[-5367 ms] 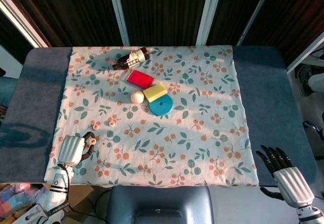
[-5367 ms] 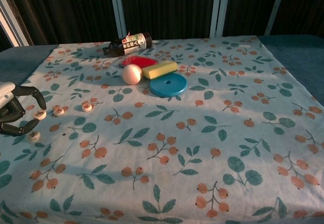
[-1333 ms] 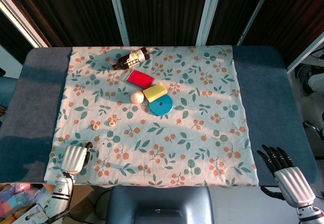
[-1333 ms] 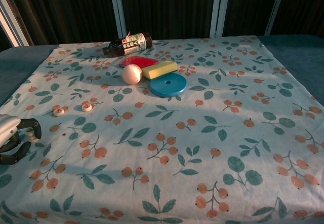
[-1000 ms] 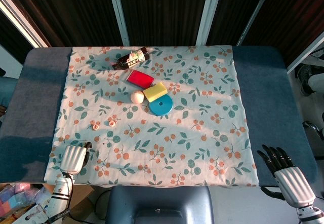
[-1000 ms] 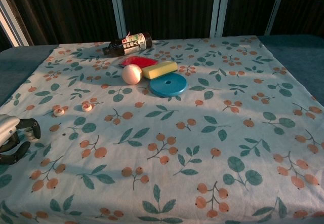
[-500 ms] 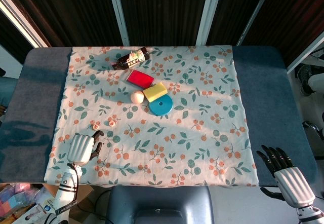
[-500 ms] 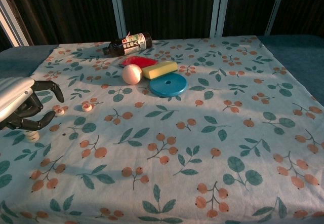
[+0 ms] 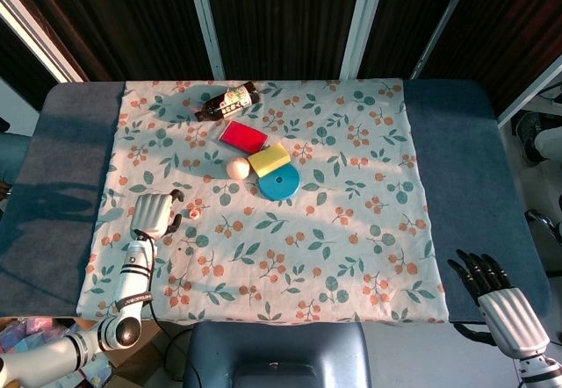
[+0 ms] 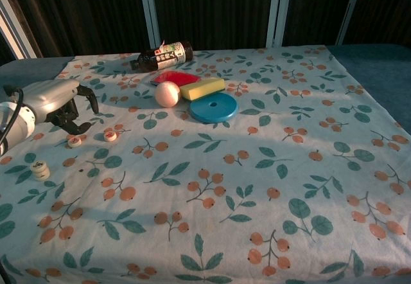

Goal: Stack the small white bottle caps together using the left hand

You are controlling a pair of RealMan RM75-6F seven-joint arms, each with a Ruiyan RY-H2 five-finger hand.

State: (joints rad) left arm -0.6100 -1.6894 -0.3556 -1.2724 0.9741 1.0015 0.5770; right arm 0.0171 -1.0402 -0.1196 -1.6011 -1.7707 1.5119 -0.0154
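Note:
Two small white caps [image 10: 74, 141] [image 10: 110, 135] lie apart on the flowered cloth at the left. One of them also shows in the head view as a cap [image 9: 193, 213]. A taller stack of caps [image 10: 40, 169] stands alone nearer the front left edge. My left hand [image 10: 61, 104] hovers just behind and above the two loose caps, its dark fingers [image 10: 82, 112] curled but apart, with nothing in them. In the head view this left hand [image 9: 154, 215] covers the leftmost cap. My right hand [image 9: 500, 305] is off the table at the lower right, fingers spread.
A brown bottle [image 10: 164, 55] lies at the back. In front of it are a red flat piece [image 9: 242, 135], a yellow block [image 9: 269, 158], a pale ball [image 9: 237, 168] and a blue disc [image 9: 278, 181]. The cloth [image 9: 351, 230] covers the table's middle.
My left hand has moved from the near left edge away from me to above the two loose caps. The stack of caps now stands alone on the cloth.

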